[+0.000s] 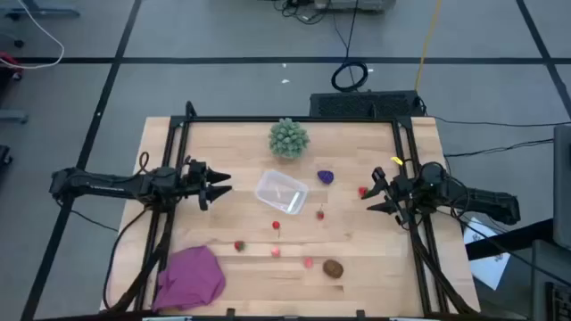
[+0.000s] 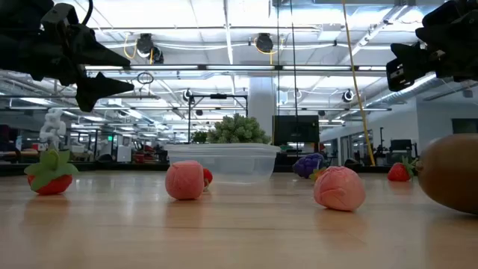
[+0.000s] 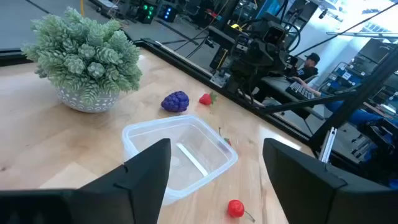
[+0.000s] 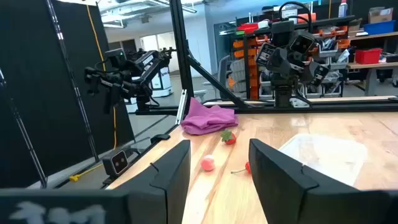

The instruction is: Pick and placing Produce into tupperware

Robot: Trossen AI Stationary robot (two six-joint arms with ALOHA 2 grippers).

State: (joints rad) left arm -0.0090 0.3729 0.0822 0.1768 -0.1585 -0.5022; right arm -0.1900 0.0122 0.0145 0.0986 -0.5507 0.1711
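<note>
Insp. note, bench layout. Clear container (image 1: 282,192) sits near bench centre, apparently empty; long axis runs diagonal in the high view. Fruit pieces scattered round it, none inside: purple piece (image 1: 326,177) and red berry (image 1: 363,191) on the right-arm side; small red one (image 1: 320,214) just beside container's near corner; another red (image 1: 277,226) just in front of it; strawberry (image 1: 239,245), two pink pieces (image 1: 277,252) (image 1: 309,262) and brown oval (image 1: 333,267) toward front edge.

Left end effector (image 1: 219,184) hangs above bench at left edge, fingers spread wide, holding nothing, pointing toward container. Right end effector (image 1: 374,191) hangs at right edge, fingers apart with a narrower gap, also empty.

Key relation: red berry lies just beside right fingertips, purple piece a little further toward container. Judged: right arm is nearer to both, so it suits the first pick. Left arm is nearer the container and the strawberry.

Limits: the low view hides the container's floor behind a pink piece; right wrist view cuts off part of the container. Green potted plant (image 1: 289,137) at back and magenta cloth (image 1: 190,276) at front left are not part of the job.
</note>
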